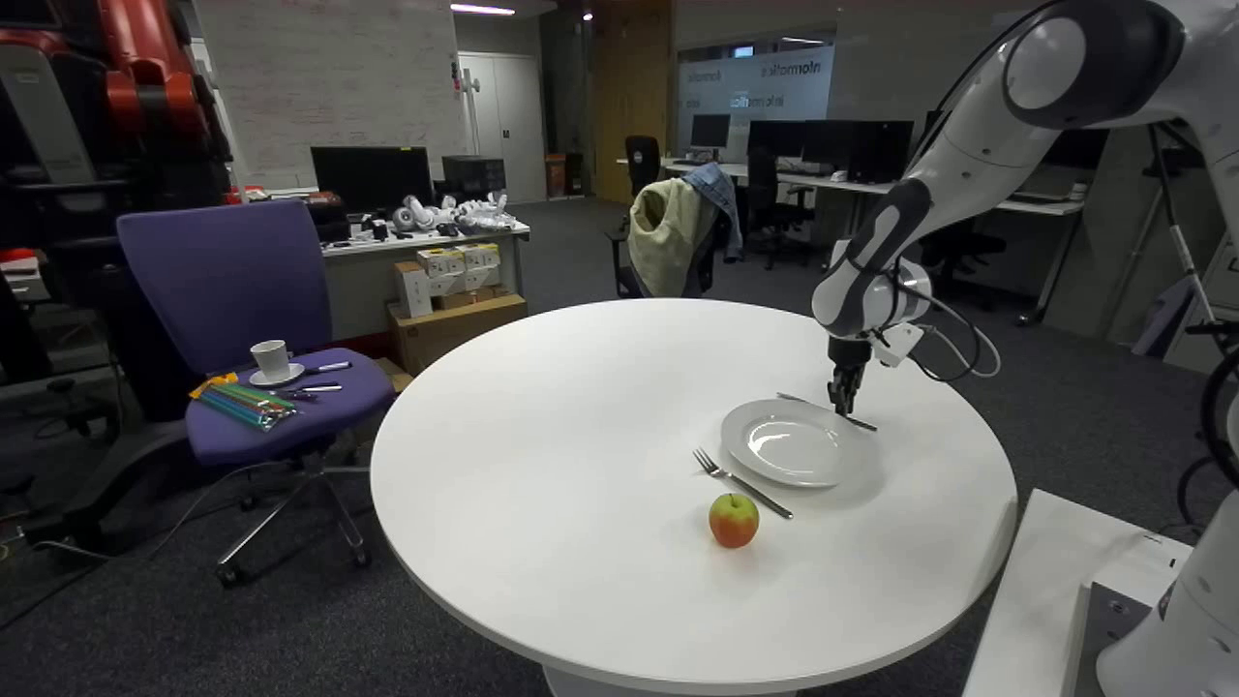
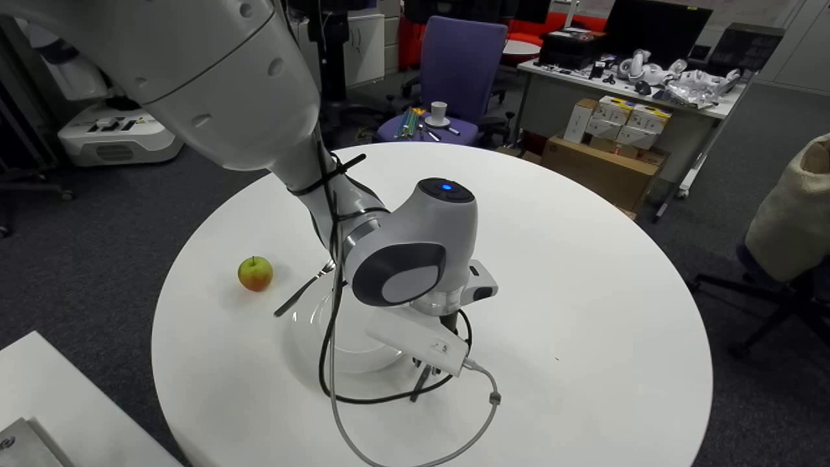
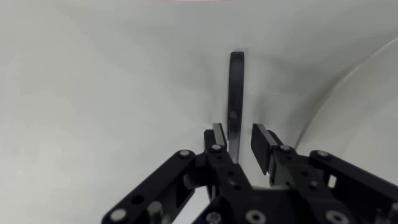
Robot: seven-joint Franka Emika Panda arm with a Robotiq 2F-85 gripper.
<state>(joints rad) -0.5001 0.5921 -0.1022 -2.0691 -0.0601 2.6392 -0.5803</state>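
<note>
A slim metal utensil (image 3: 236, 84), probably a knife, lies on the white table beside the plate. My gripper (image 3: 238, 133) points down over its handle, jaws parted, one finger on each side. A gap shows between the handle and the right finger (image 3: 261, 149); the left finger is much closer, and I cannot tell whether it touches. The white plate (image 1: 784, 469) is right beside the gripper. On the other side of the plate lie a fork (image 1: 745, 486) and a red-green apple (image 1: 734, 521), seen in both exterior views. The arm hides much of the plate and gripper in an exterior view (image 2: 421, 366).
Everything stands on a round white table (image 1: 542, 465). A purple chair (image 1: 227, 281) beyond it carries a cup (image 1: 272, 358) on a saucer, pens and a packet of coloured sticks. A cable (image 2: 493, 415) hangs in a loop from the wrist near the table.
</note>
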